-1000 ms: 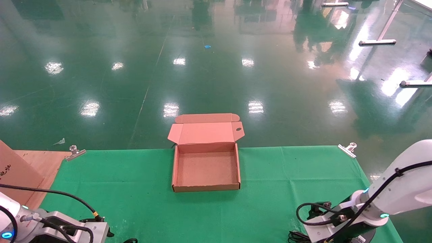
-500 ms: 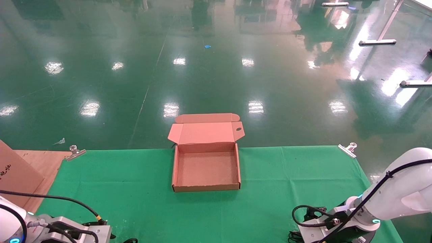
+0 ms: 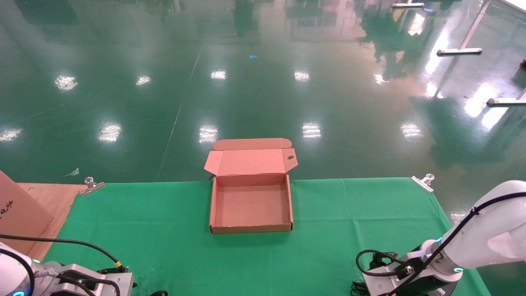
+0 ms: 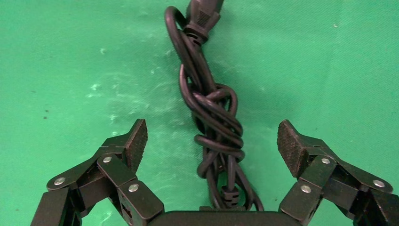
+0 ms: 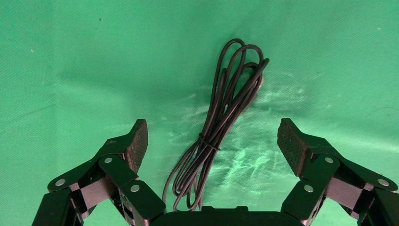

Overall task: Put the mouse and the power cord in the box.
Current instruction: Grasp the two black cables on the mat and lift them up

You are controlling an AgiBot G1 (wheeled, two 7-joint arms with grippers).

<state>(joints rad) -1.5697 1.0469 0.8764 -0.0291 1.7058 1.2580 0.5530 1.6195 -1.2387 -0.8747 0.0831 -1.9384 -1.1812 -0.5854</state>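
Observation:
The brown cardboard box [image 3: 213, 205] sits open at the middle of the green cloth, its lid [image 3: 250, 161] folded back over the far edge and its inside bare. My left gripper [image 4: 212, 143] hangs open just above the power cord [image 4: 211, 113], a thick black knotted bundle lying between the pads [image 4: 137, 140]. My right gripper [image 5: 212, 141] is open over the mouse's thin tied cable [image 5: 221, 117]; the mouse body is out of view. In the head view both arms are low at the near edge, the left arm [image 3: 74, 283] and the right arm [image 3: 415, 275].
Metal clips [image 3: 91, 186] [image 3: 424, 182] pin the green cloth [image 3: 164, 230] at the table's far corners. A brown board [image 3: 20, 213] leans at the far left. Beyond the table edge lies shiny green floor.
Both arms have sunk lower toward the table at the near edge. The box has not moved.

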